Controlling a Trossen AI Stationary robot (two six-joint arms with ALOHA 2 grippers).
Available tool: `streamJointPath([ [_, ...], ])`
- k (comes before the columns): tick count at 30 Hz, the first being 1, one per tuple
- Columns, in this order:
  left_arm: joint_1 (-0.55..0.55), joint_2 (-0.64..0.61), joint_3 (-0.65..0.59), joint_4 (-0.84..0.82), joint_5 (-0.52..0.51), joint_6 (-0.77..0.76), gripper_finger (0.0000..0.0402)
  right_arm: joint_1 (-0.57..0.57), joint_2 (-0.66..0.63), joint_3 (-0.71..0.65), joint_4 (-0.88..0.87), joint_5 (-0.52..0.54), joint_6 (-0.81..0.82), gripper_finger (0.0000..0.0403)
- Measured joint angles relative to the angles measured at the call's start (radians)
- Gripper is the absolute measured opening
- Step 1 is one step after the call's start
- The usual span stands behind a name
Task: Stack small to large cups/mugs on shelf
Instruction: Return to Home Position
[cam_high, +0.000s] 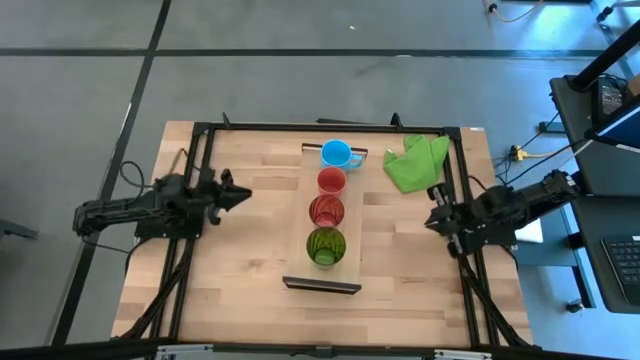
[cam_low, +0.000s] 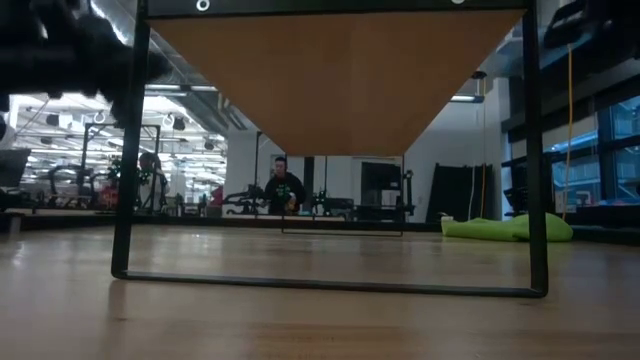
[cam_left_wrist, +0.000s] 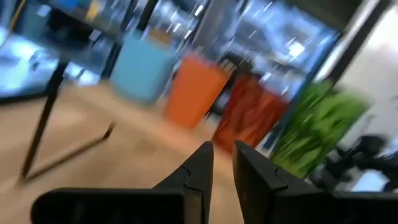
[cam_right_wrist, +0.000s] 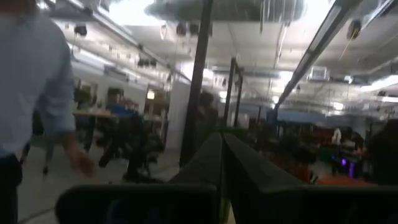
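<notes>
Looks done: your light blue handled mug, small red cup, translucent red tumbler and olive-green tumbler line the wooden shelf. Left hand barely parted, right hand clenched.

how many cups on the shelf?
4, in a row on the shelf: blue mug by the green cloth, then red cup, red tumbler, green tumbler. None hidden.

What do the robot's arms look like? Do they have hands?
Both arms are black and chunky, built from jointed pieces. Instead of hands, the left gripper and right gripper each have two dark, wedge-shaped fingers that narrow to tips. Thin black cables loop beside the left arm.
</notes>
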Motion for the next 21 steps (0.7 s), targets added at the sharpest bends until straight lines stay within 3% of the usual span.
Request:
streamJointPath([
  [4, 0.000, -0.001, 0.000, -0.119, -0.009, 0.001, 0.0055, 0.000, 0.000, 0.000, -0.098, 0.000, 0.001, 0.0019],
  [21, 0.000, 0.001, 0.000, -0.124, -0.012, 0.001, 0.0055, 0.000, 0.001, 0.000, -0.190, -0.001, 0.001, 0.0019],
])
